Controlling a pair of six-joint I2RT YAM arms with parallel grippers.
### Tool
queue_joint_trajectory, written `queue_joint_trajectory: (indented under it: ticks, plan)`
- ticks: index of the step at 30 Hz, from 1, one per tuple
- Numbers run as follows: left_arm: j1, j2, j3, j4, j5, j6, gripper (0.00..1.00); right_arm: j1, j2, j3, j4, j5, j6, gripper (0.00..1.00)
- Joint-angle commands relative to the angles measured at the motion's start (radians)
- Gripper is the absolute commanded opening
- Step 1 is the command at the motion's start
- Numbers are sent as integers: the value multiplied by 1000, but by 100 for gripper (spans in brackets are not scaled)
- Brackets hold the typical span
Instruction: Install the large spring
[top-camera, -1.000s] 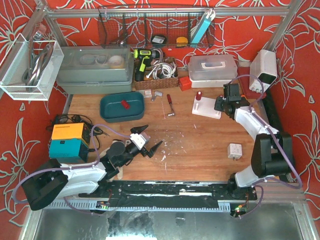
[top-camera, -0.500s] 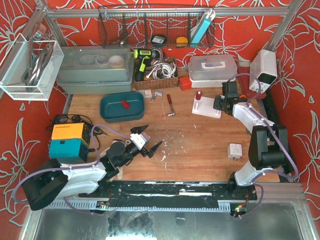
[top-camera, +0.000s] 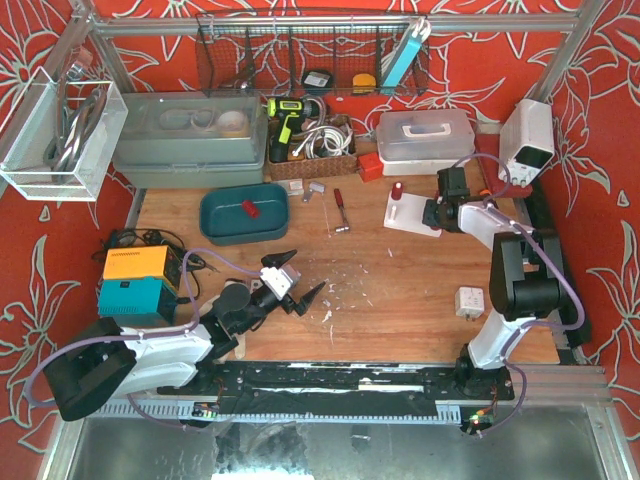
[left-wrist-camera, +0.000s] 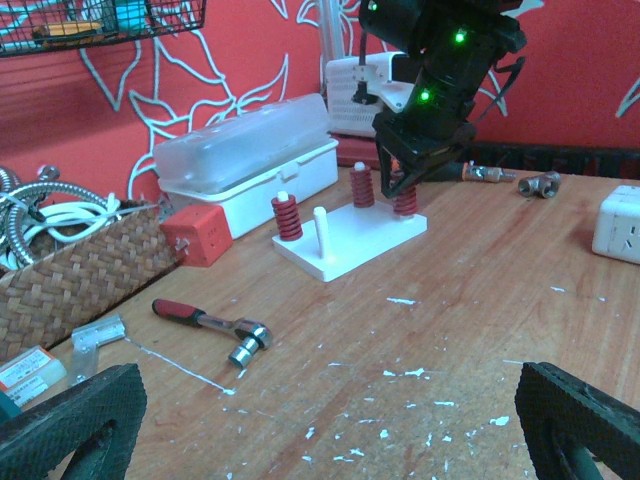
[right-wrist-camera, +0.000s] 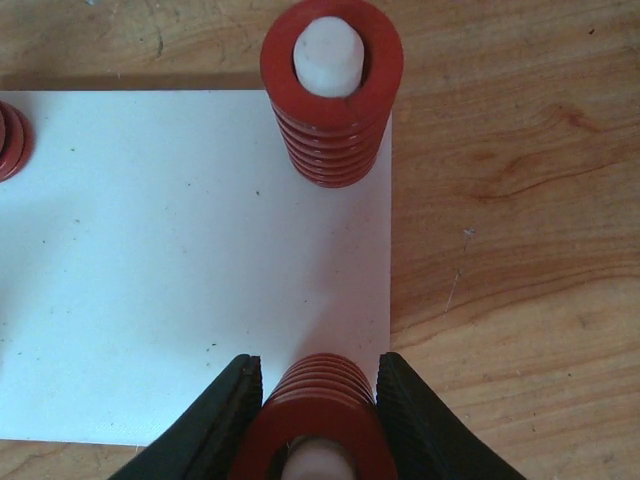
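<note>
A white peg board (right-wrist-camera: 150, 250) lies on the wooden table, also in the top view (top-camera: 412, 218) and the left wrist view (left-wrist-camera: 350, 240). My right gripper (right-wrist-camera: 318, 365) points down at a slant over its near right corner. Its fingers sit against both sides of a large red spring (right-wrist-camera: 320, 425) that is on a white peg. A second red spring (right-wrist-camera: 331, 95) stands on another peg, and a third (right-wrist-camera: 8, 140) shows at the left edge. One thin peg (left-wrist-camera: 320, 225) is bare. My left gripper (top-camera: 305, 272) is open and empty, well above the table.
A red-handled ratchet (left-wrist-camera: 205, 322) lies left of the board. A white lidded box (top-camera: 425, 135), a red block (top-camera: 371, 167) and a wicker basket (top-camera: 310, 160) stand behind it. A teal tray (top-camera: 215, 225) is at back left. A white socket cube (top-camera: 470, 302) lies near the right arm.
The right arm's elbow has swung toward the back, and its gripper has shifted slightly left over the board. The left arm has not moved.
</note>
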Motion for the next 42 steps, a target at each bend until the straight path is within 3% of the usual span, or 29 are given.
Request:
queue_joint_trajectory:
  ticks: [1, 8, 21, 27, 32, 37, 42]
  plan:
    - [-3, -4, 19, 27, 6, 16, 100, -5, 9, 44, -2, -4, 23, 39]
    - [-3, 9, 22, 30, 3, 14, 100, -5, -46, 70, -72, -8, 36, 65]
    - [-3, 46, 76, -42, -123, -58, 100, 57, -392, -27, -134, -199, 55, 98]
    - [7, 63, 175, -200, -287, -196, 100, 184, -528, -162, -96, -229, 51, 99]
    - [74, 50, 305, -470, -378, -332, 100, 337, -598, -289, -18, -252, 49, 99]
    - [270, 64, 441, -709, -259, -502, 100, 467, -622, -409, 121, -223, 29, 99]
    - [426, 181, 559, -841, -179, -598, 87, 566, -585, -428, 179, -179, -13, 99]
